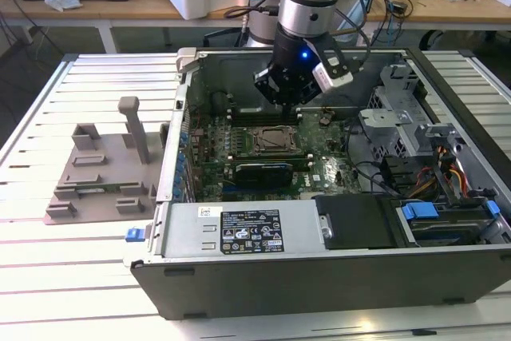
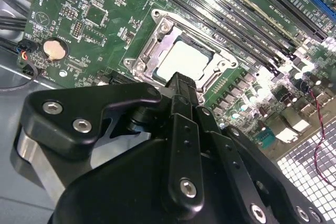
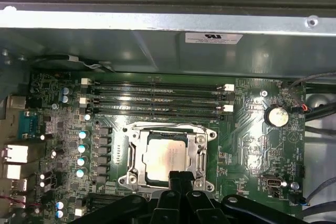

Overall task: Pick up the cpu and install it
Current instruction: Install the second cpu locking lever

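Observation:
The cpu [image 2: 184, 59] [image 3: 164, 156], a flat square chip with a shiny silver top, lies level inside the metal socket frame [image 2: 157, 30] [image 3: 134, 153] on the green motherboard. In both wrist views my gripper [image 2: 181, 81] [image 3: 181, 177] hovers just above the chip's near edge, its two black fingers pressed together with nothing between them. In the exterior view the gripper [image 1: 286, 100] hangs inside the open computer case, a little above and behind the socket [image 1: 270, 140].
Memory slots [image 3: 157, 95] run along the socket's far side, with a coin battery [image 3: 276, 115] nearby. The case holds a power supply [image 1: 239, 233], a drive cage [image 1: 399, 117] and cables [image 1: 447, 177]. A grey fixture plate [image 1: 100, 173] sits outside at the exterior view's left.

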